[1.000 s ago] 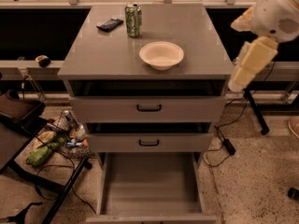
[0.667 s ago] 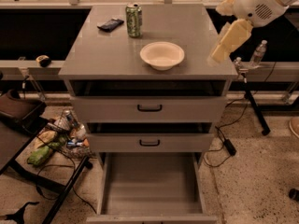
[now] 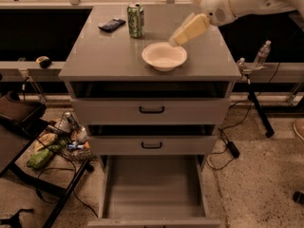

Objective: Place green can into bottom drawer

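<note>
Green can (image 3: 136, 20) stands upright on the cabinet top (image 3: 95, 56), upper middle of the frame. Lowest down, the bottom drawer (image 3: 152, 189) is pulled out, its flat grey floor showing; at lower left a wire basket (image 3: 71, 137) holds mixed clutter. The white bowl (image 3: 164, 56) shows a plain inside. The gripper (image 3: 176, 40) hangs over the bowl's far right rim, having swung left from the cabinet's right edge; it is fully open. A dark packet (image 3: 112, 24) lies left of the can.
</note>
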You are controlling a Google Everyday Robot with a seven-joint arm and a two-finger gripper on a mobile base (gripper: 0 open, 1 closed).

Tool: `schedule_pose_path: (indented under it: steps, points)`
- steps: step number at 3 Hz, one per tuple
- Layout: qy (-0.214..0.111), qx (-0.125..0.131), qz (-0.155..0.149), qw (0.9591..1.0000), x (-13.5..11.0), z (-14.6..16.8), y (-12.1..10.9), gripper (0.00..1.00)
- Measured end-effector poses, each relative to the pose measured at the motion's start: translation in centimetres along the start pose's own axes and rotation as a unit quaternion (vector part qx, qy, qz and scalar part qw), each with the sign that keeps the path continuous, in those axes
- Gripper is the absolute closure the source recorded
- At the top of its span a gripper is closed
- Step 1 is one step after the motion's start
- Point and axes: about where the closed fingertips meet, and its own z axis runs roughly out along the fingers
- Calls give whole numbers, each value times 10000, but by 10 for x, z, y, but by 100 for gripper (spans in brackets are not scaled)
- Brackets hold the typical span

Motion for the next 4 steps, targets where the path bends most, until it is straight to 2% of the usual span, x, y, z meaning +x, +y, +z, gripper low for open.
schedule_pose_path:
  steps: [1, 2, 3, 4]
  points:
    - [-541, 419, -73, 9976, -26, 51, -25, 0]
    - [-542, 886, -19, 9946, -45, 95, -47, 0]
    - [-591, 990, 163, 9932, -51, 103, -52, 0]
    - [-590, 986, 157, 9933, -50, 103, -52, 0]
